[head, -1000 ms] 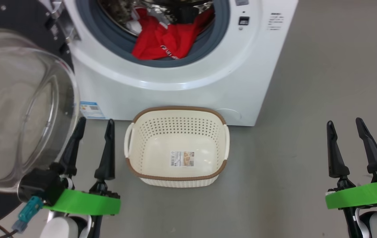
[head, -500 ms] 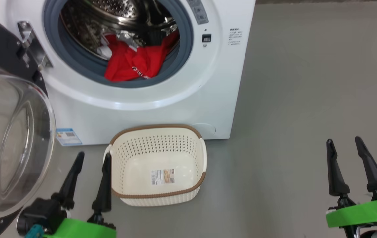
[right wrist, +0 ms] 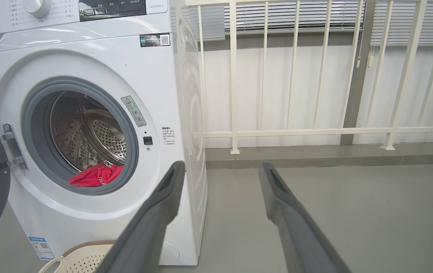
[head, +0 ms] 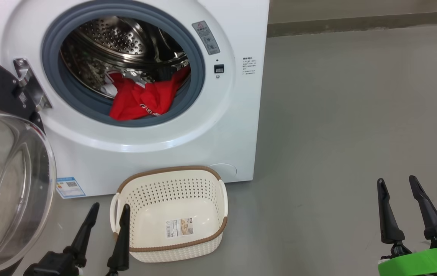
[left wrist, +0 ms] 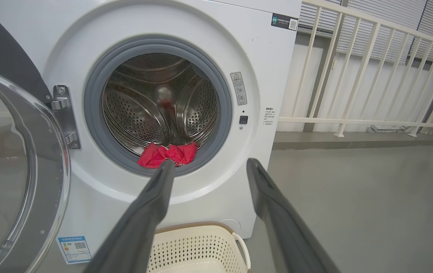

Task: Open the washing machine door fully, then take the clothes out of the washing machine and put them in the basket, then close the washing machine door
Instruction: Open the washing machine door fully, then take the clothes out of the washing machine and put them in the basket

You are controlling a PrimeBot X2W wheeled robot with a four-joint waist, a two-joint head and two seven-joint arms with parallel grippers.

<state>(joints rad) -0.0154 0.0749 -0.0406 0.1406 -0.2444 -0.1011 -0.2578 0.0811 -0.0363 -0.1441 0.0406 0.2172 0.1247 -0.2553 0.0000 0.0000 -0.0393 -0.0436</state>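
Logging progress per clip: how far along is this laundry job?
Done: the black-rimmed round glass door stands wide open. In hand: nothing; jaws of the left gripper and right gripper are open, empty. Left: the red clothes lie inside the white washing machine, the cream perforated basket holds none, then closing.

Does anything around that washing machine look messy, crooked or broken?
Nothing looks broken or spilled. The only untidy bit: the red clothes bunch at the front of the drum and lap onto the grey seal of the washing machine. The basket stands upright and empty.
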